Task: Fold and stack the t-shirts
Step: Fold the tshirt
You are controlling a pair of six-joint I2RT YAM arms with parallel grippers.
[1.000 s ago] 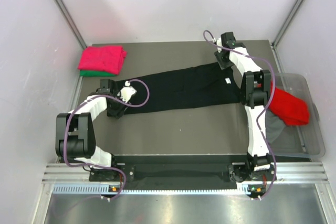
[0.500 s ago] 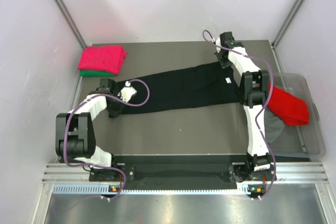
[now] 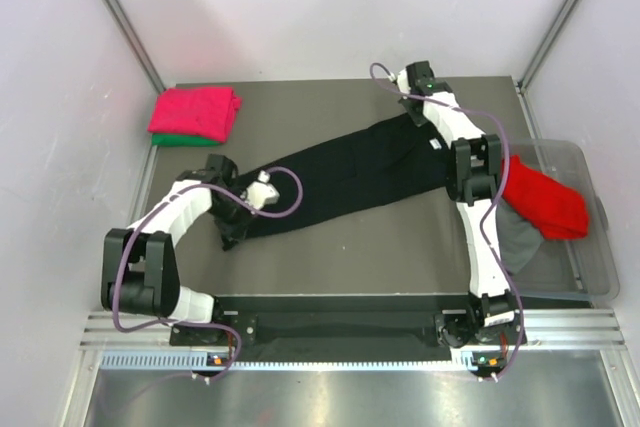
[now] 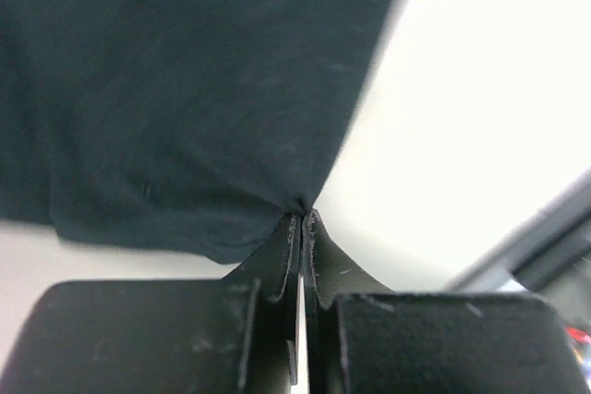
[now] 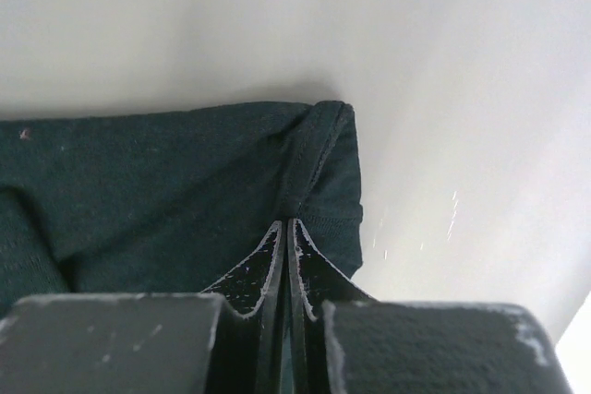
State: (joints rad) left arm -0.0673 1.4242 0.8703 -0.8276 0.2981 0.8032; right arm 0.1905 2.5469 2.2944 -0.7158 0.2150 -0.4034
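Two arms reach out over the table in the top view, with a black t-shirt pulled into a long slanted band between them. The left gripper is closed on its near-left end, and the right gripper is closed on its far-right end. A small white tag shows on the cloth just beside the right arm, whose upper links cover that end of the shirt. At the far-left corner a folded pink-red t-shirt lies on top of a green t-shirt, well apart from the black one. At the right edge a clear bin holds a red t-shirt and a grey t-shirt; the right arm crosses in front of the bin's left side. Purple cables loop off both wrists. The tabletop is dark grey-brown, shut in by plain white walls with metal posts in the far corners, and a metal rail carries the arm bases at the near edge.

From the left wrist, the left gripper has its jaws pressed together on a puckered edge of the black t-shirt, which fills the upper left. The table beside it looks washed out and pale.

From the right wrist, the right gripper is pinched tight on a stitched, hemmed corner of the black t-shirt. Pale surface lies all around it, and whether the cloth rests on that surface or hangs above it cannot be told.
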